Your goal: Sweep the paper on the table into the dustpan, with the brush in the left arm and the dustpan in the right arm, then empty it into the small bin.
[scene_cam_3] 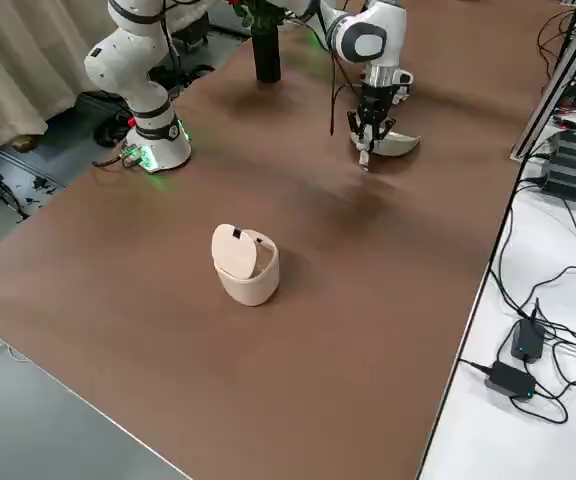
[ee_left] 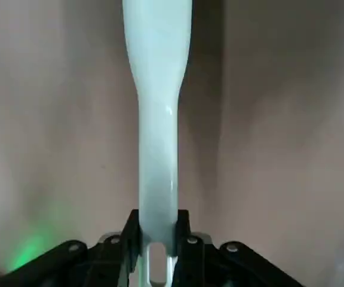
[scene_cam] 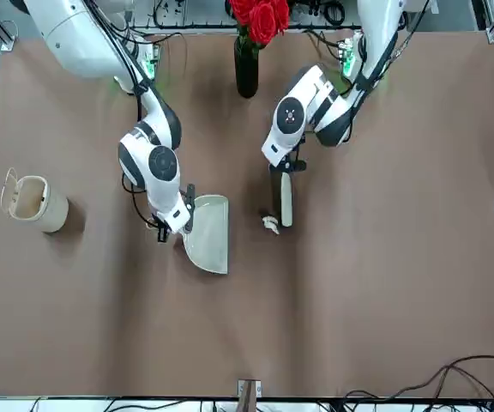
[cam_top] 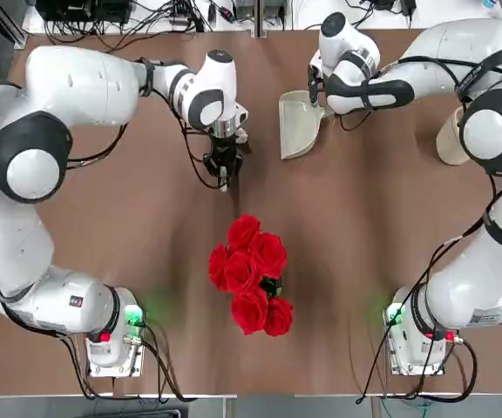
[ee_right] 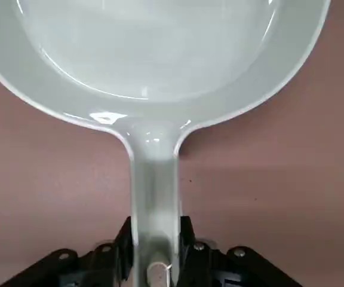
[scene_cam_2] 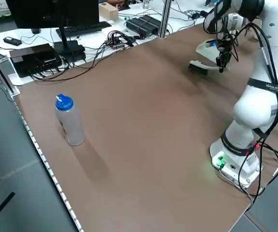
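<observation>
While the left gripper [scene_cam: 284, 169] clamps the brush [scene_cam: 286, 199] beside the paper [scene_cam: 270, 225], the right gripper [scene_cam: 185, 209] grips the dustpan [scene_cam: 209, 233]; "FRANKA" on one arm [scene_cam_2: 259, 104]

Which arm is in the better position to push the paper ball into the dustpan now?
Left. Its pincer holds the brush with the bristle end right beside the paper. The right pincer holds the dustpan, set apart from the paper.

On the counter [scene_cam: 384, 283], the paper [scene_cam: 270, 225] lies just beside the brush [scene_cam: 286, 199]. Seen from the front, the dustpan [scene_cam: 208, 233] is left of the paper, and the small bin [scene_cam: 33, 202] is far left.
</observation>
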